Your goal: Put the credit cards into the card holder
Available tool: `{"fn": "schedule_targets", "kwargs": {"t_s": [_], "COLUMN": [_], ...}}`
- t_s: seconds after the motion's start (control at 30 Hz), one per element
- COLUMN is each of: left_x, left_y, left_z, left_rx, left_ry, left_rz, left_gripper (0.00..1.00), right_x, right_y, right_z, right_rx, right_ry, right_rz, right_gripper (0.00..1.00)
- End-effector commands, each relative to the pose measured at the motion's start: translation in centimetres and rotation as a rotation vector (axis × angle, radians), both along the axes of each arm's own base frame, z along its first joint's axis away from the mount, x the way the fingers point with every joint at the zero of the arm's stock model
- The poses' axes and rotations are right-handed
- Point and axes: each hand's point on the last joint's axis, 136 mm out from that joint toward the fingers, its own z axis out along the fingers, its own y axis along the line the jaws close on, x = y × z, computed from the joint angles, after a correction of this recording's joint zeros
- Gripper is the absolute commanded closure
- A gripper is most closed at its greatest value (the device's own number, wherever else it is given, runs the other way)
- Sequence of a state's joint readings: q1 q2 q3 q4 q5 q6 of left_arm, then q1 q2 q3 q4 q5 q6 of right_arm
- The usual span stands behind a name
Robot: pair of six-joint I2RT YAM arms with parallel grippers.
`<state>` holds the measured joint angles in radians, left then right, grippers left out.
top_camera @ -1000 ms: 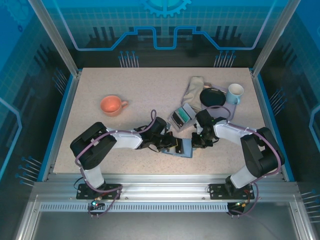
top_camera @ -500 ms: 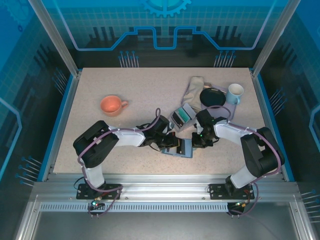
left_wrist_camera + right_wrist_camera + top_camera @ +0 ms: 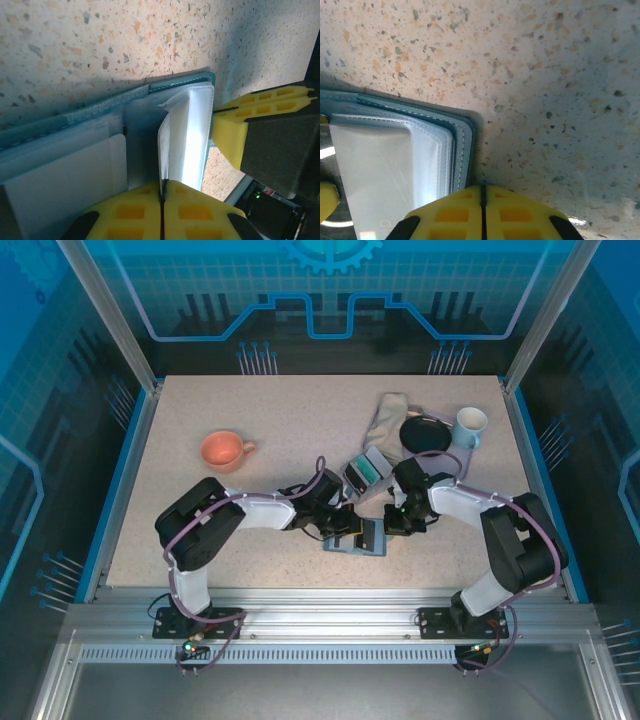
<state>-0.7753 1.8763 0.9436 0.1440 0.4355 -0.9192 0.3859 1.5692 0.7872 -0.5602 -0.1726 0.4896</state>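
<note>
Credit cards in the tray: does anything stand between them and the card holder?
No object does. The credit cards lie beyond the card holder; only the left gripper and right gripper, both shut at its edges, crowd the gap.

No lettering, brand or number can be read in any view. The far wall panel (image 3: 200, 290) bears a blue gear emblem (image 3: 330, 254) and wordless line graphics.

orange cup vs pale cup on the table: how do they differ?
The orange cup looks wide and low; the pale cup looks narrower and taller. The orange cup stands alone at the left; the pale cup sits far right, beside a black disc. Both are upright, each with a handle.
</note>
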Motion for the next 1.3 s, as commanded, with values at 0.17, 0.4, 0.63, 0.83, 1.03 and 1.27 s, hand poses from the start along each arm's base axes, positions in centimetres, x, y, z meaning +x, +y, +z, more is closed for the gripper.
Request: {"fn": "schedule_targets", "kwargs": {"t_s": [0.17,0.4,0.63,0.83,1.03,1.27], "left_x": [-1.1,-1.3,-1.2,-1.0,-1.4,-1.6], "left_y": [0.9,1.8,1.4,0.7,-0.5,-1.1], "left_z": [-1.7,-0.7,-0.9,-1.0,-1.5,-1.5], "left_rx": [0.074,0.111,0.103,0.083,0.068,0.061], "left_ry": [0.025,-0.010,-0.002,0.010,0.023,0.019], "left_rz": [0.037,0.018,0.014,0.029,0.039,0.003], "left_gripper": [0.85,0.79,0.89,0.96,0.95,0.95], "right_x": [-0.6,-0.7,-0.7,-0.9,-1.1,-1.2], "right_y": [0.2,0.1,0.5,1.2,1.2,1.1], "right_z": [-0.9,-1.0,-1.1,-1.2,-1.5,-1.6], "right_rx": [0.019,0.010,0.031,0.055,0.058,0.051], "right_ry": [0.032,0.032,0.037,0.047,0.057,0.056], "right_rz": [-0.035,-0.028,-0.020,-0.018,-0.044,-0.035], "right_gripper": [0.94,0.94,0.94,0.94,0.95,0.95]}}
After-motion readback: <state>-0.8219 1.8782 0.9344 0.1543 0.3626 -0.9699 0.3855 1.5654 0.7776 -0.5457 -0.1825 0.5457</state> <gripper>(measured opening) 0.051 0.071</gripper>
